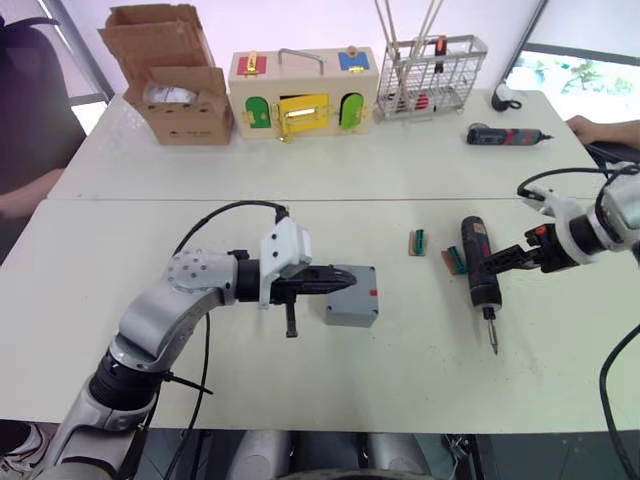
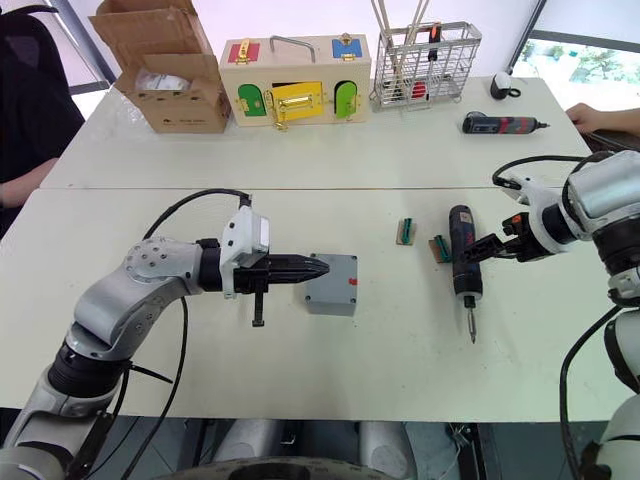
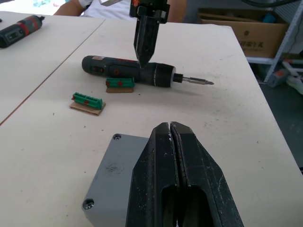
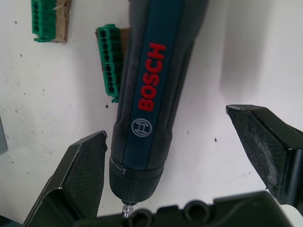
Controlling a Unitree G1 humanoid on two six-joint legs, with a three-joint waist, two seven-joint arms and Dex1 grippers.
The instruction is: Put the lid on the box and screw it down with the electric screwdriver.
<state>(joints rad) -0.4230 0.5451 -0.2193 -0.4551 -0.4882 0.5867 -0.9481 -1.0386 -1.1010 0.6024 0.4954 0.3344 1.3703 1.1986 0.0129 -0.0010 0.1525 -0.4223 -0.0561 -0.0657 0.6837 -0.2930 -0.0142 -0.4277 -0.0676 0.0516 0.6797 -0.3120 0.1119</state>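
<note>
The lid sits seated on the box at mid-table, with the left gripper resting over its top, fingers pressed together and holding nothing. The right gripper hangs spread wide astride the electric screwdriver, which lies flat well to the box's right (green connector blocks just beside it). Judged step: picking up the driver; the next move calls for closing squarely on its barrel.

Part of the lid is covered by the left gripper; the electric screwdriver is fully in frame, its bit visible.
</note>
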